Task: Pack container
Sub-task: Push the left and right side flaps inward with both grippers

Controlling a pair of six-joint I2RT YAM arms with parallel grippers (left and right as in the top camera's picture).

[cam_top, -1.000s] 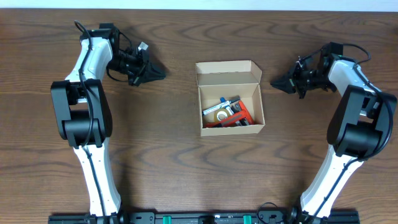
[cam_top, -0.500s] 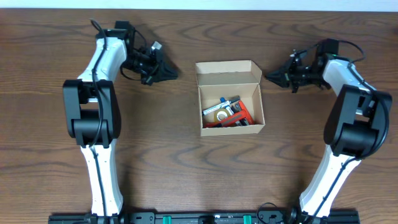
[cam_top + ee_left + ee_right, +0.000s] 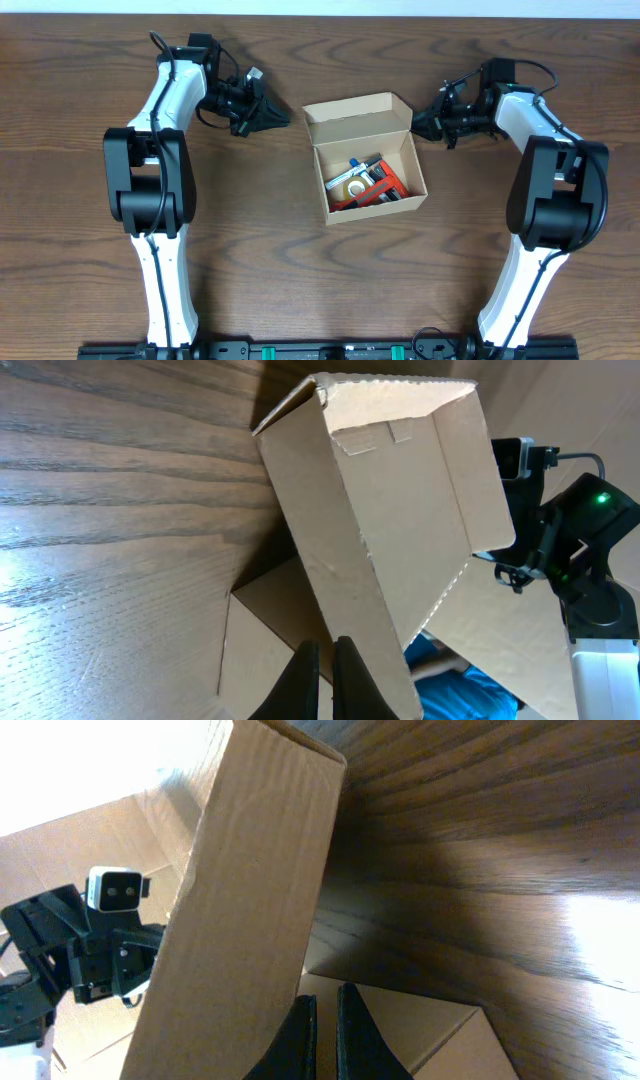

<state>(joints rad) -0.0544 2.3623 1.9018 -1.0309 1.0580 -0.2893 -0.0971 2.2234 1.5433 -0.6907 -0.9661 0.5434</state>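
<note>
The container [image 3: 357, 120] is a tan cardboard box at the table's middle, turned slightly, its flap lid standing open at the far side. Inside lie a tape roll [image 3: 350, 184], a red item [image 3: 388, 185] and a blue pen. My left gripper [image 3: 287, 119] is shut, its tip near the lid's left corner. In the left wrist view its fingers [image 3: 325, 660] sit just short of the box edge [image 3: 400, 510]. My right gripper [image 3: 416, 124] is shut and touches the lid's right end. In the right wrist view its fingers [image 3: 322, 1015] are beside the cardboard flap [image 3: 250, 920].
The box stands on a dark wooden table [image 3: 250, 230]. Both white arms reach in from the front edge along the left [image 3: 150, 200] and right [image 3: 550, 200] sides. A black rail [image 3: 320, 350] runs along the front.
Both grippers have moved inward toward the box's lid corners. The box has been nudged and turned slightly counter-clockwise, its far end shifting left.
</note>
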